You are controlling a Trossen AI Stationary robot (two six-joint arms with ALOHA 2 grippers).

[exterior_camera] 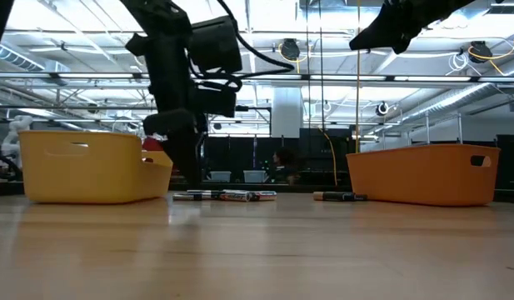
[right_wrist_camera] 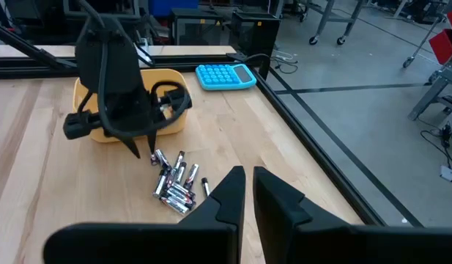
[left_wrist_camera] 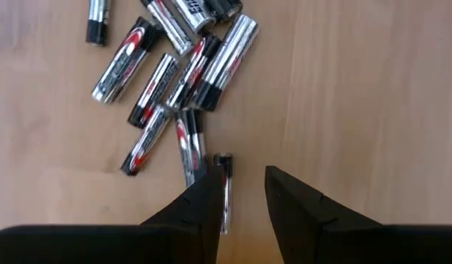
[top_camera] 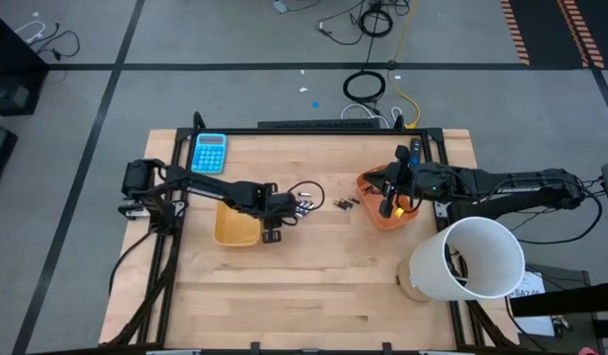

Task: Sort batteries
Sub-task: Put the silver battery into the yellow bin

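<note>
Two dark, matte jointed arms trailing looped black cables, each ending in wedge-shaped black fingers (left_wrist_camera: 299, 209).

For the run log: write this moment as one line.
task: sort batteries | left pincer: open, low beside silvery batteries | right pincer: narrow gap, empty, above orange tray | yellow tray: by left arm

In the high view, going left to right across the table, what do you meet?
Yellow tray → left gripper → silvery batteries → dark batteries → right gripper over the orange tray → white cylinder.
</note>
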